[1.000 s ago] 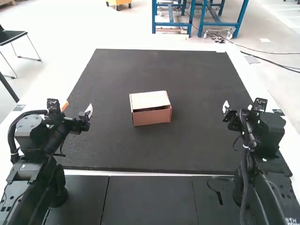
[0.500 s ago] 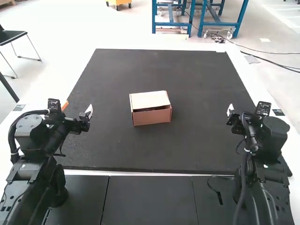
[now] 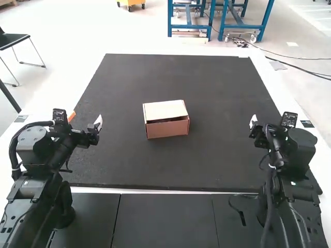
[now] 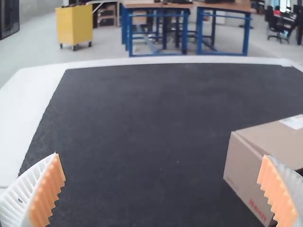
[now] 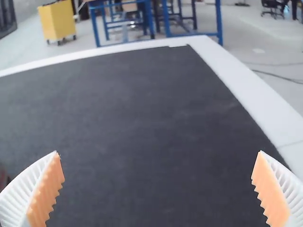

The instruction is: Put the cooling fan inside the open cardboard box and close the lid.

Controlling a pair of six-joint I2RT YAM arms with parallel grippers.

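The left pincer stands wide open with nothing between its jaws. Its white ribbed fingers carry orange pads that face each other across a broad gap. They touch nothing. In the high view it hangs above the left edge of the black mat, toward the near side, pointing inward across the mat. In the left wrist view, one corner of the cardboard box shows beyond one finger, well apart from it.

The right pincer is spread just as wide and is likewise empty. Its ribbed fingers and orange pads stand far apart with bare mat showing between them. From above it sits over the right edge of the mat, about level with the left one, and also faces inward.

The box stands upright near the middle of the mat, well apart from both pincers and roughly midway between them. Its lid lies flat across the top, with a thin dark gap showing under the front edge. What is inside the box cannot be seen.

The mat covers most of the white worktop, whose pale border runs round it.
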